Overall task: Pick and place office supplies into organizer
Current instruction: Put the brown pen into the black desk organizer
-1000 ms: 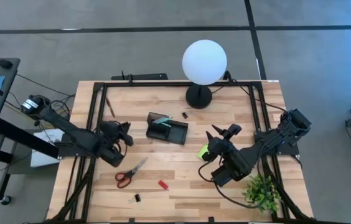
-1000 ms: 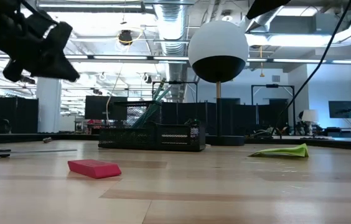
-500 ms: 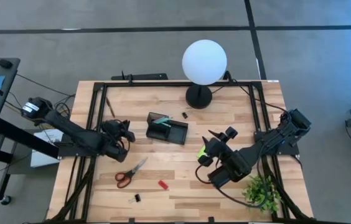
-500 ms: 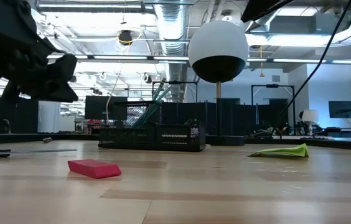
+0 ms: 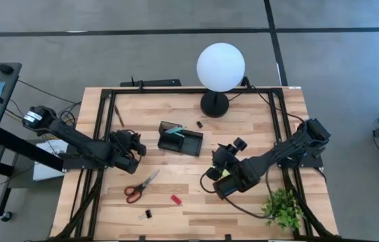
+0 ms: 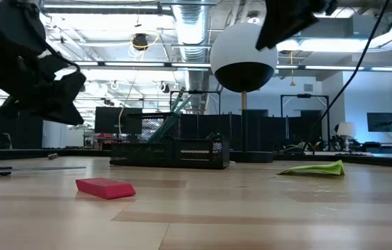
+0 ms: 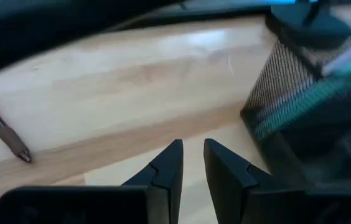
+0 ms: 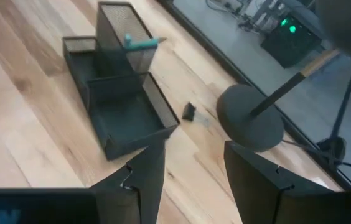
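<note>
The black mesh organizer (image 5: 181,138) stands mid-table with a teal pen (image 8: 141,42) in its tall compartment. My left gripper (image 7: 191,165) hovers above the wood just left of it, its fingers a narrow gap apart and empty. My right gripper (image 8: 194,171) is partly open and empty. It hangs right of the organizer, over the lime-green sticky-note pad (image 6: 314,167), which lies flat and shows only as a sliver (image 5: 224,173) from above. Red-handled scissors (image 5: 139,188), a red piece (image 5: 175,199) and a black clip (image 5: 148,214) lie near the front edge. A brown pen (image 7: 4,130) lies at the far left.
The globe lamp (image 5: 221,66) stands on its round black base (image 5: 214,104) at the far edge, with another black clip (image 5: 199,124) beside it. A small leafy plant (image 5: 283,207) sits at the near right corner. Bare wood lies between the organizer and the scissors.
My left gripper has sunk toward the table beside the organizer's left end. My right gripper has gone toward the table's left and a little down while its wrist turned, and now covers most of the sticky-note pad. No object has moved.
</note>
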